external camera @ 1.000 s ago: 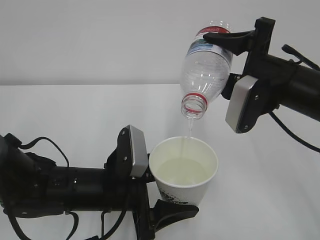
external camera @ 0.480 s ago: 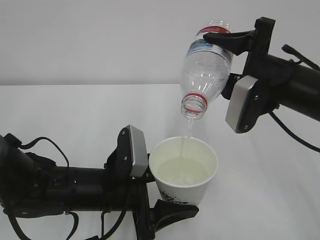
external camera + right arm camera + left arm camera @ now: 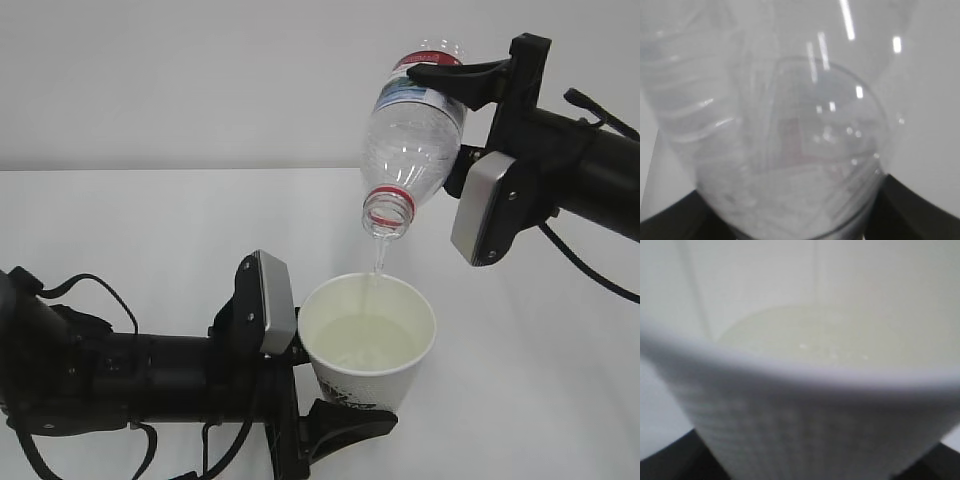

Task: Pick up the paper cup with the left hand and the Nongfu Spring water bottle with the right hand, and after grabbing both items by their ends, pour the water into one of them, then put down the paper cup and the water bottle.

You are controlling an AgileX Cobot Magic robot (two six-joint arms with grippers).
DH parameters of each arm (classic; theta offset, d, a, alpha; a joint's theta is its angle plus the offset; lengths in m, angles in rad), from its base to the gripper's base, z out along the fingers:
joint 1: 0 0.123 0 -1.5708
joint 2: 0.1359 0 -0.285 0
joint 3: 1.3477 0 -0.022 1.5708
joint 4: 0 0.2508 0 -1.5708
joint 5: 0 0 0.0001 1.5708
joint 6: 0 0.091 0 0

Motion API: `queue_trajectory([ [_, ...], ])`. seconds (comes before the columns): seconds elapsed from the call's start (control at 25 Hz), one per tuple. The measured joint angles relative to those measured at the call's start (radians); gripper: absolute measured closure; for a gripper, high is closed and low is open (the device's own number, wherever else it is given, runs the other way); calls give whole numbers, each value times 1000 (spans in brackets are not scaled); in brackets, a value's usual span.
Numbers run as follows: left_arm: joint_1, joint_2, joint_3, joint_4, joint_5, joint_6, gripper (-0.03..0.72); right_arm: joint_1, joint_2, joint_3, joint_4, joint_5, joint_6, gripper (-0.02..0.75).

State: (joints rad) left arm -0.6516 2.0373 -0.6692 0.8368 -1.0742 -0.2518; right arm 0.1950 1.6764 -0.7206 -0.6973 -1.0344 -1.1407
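One thin stream of water (image 3: 378, 262) joined the two held things, and that vertical line was the relation on which the next move would turn. The Nongfu Spring water bottle (image 3: 412, 140) hung tipped with its mouth down and its base up toward the right, its long axis slanting from upper right to lower left. The right pincer (image 3: 455, 85) was clamped across the bottle's base end, a black finger lying over the red label. Directly below the bottle's mouth, with a clear gap between them, stood the paper cup (image 3: 368, 345), upright and lifted off the white worktop (image 3: 150, 220). The left pincer (image 3: 325, 405) grasped the cup low on its wall, near the bottom. In the left wrist view the cup (image 3: 805, 405) filled the frame, with pale liquid partly filling it. In the right wrist view the bottle (image 3: 785, 135) looked almost drained, though blur made the level hard to judge. By my judgement the pour was near its end; the bottle would next need righting about its base, away from the cup, before either thing went down.
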Motion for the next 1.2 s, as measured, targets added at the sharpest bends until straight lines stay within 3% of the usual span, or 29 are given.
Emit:
queue_trajectory([
  [1.2,0,0,0,-2,4,0,142,0,0,0,2,-7,-4,262],
])
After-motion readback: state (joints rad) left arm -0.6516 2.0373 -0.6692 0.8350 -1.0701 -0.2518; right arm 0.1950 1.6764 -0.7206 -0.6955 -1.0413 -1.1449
